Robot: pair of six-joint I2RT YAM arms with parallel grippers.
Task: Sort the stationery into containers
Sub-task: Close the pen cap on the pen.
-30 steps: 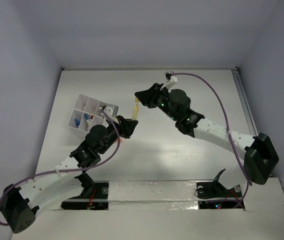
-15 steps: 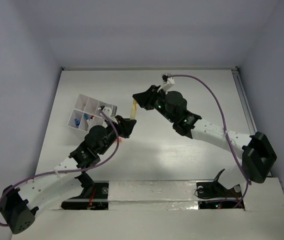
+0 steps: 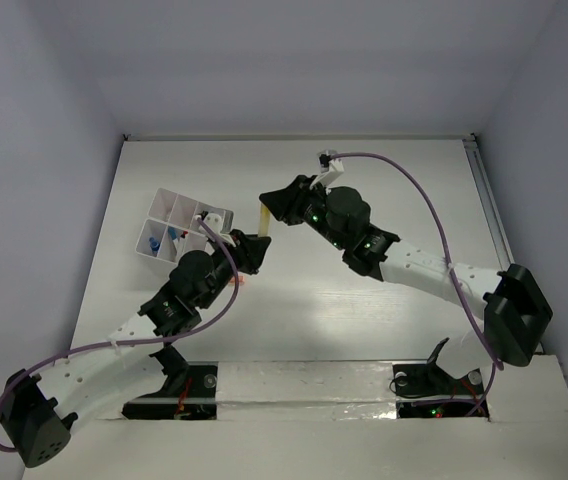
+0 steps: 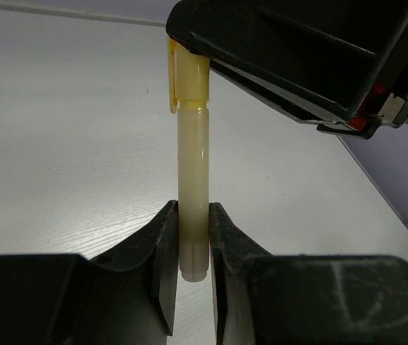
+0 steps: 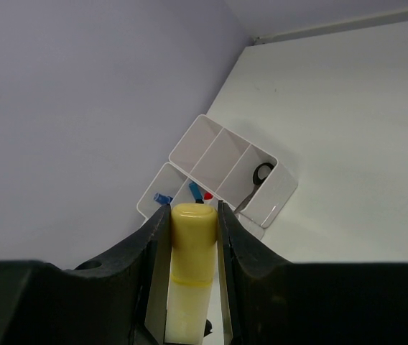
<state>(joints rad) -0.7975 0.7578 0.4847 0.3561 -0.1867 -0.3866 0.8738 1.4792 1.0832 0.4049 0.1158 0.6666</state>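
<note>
A cream tube with a yellow cap is held between both grippers above the table. My left gripper is shut on its plain lower end, as the left wrist view shows; the tube rises from it to the right gripper's jaws. My right gripper is shut on the yellow cap. The white compartment box stands left of the tube. In the right wrist view the box holds black-handled scissors and blue-capped pens.
A small orange bit shows on the table beside the left arm. Grey walls close the table at the back and both sides. The purple cables loop over each arm.
My right gripper has moved a little to the left with the capped end of the tube. My left gripper has hardly moved and stays shut on the tube.
</note>
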